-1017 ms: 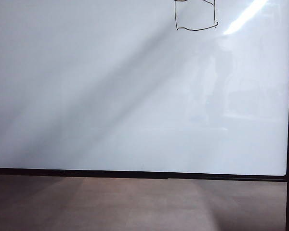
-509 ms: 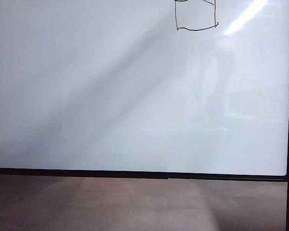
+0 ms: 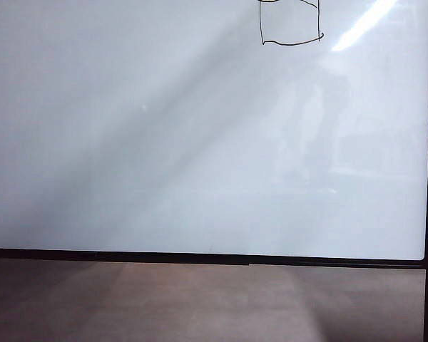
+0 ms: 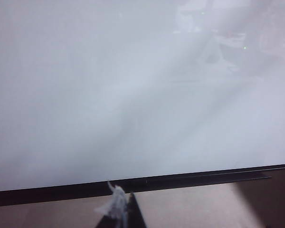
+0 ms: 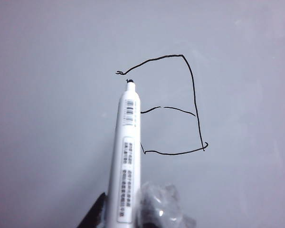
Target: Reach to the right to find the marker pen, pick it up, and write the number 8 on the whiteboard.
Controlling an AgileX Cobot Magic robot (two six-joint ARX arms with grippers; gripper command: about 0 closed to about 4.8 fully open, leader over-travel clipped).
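Holding one marker pen [image 5: 127, 156], the right gripper [image 5: 128, 213] keeps its tip just under the top line of the number 8 [image 5: 168, 107] on the whiteboard [image 3: 164, 142]. The drawing looks unchanged from before. The left gripper [image 4: 119, 209] sits low by the board's edge; I cannot tell its grip.

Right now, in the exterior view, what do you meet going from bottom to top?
Brown floor → black bottom frame of the whiteboard → bare white whiteboard → the drawn number 8, cut off by the upper edge. Neither tool shows here.
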